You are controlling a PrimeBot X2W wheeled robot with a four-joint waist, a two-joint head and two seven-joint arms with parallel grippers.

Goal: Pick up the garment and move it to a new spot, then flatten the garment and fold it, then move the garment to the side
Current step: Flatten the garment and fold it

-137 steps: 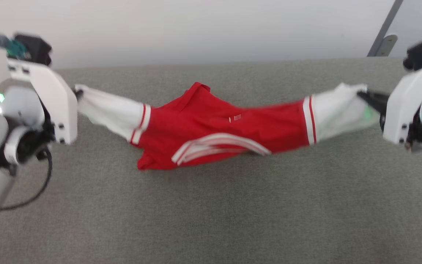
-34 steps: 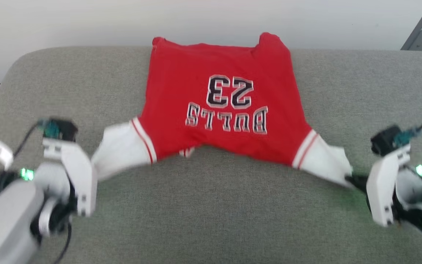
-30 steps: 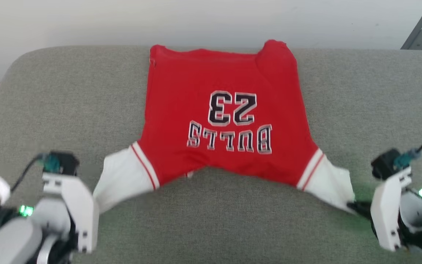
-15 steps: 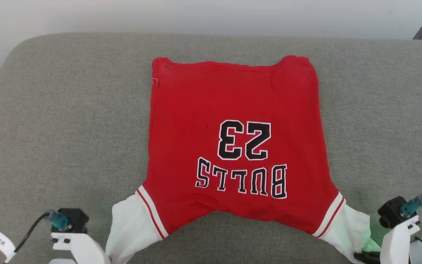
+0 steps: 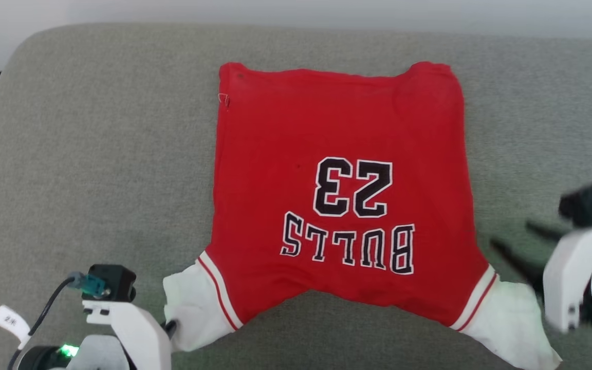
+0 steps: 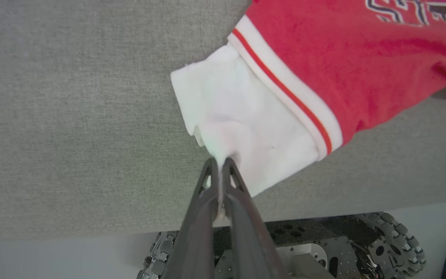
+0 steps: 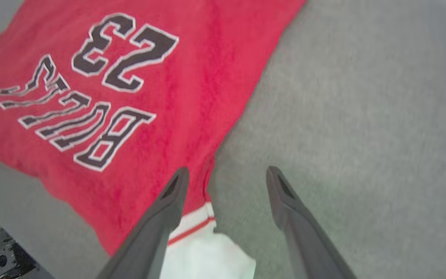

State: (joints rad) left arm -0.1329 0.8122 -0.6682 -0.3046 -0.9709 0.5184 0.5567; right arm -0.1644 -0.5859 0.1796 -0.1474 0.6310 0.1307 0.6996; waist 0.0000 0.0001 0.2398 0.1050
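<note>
One red jersey-style garment lies spread flat, lettering and number 23 facing up, on a grey fabric-covered table. The left end effector is clamped on the edge of a white sleeve, and the red body stretches away beyond its tips. The right end effector stands with fingers apart and nothing between them. It is just beside the garment's side edge, with the other white sleeve below its near finger.

Red jersey — white short sleeves, striped trim, black "BULLS 23" lettering — spread flat, print up, on grey padded surface.
</note>
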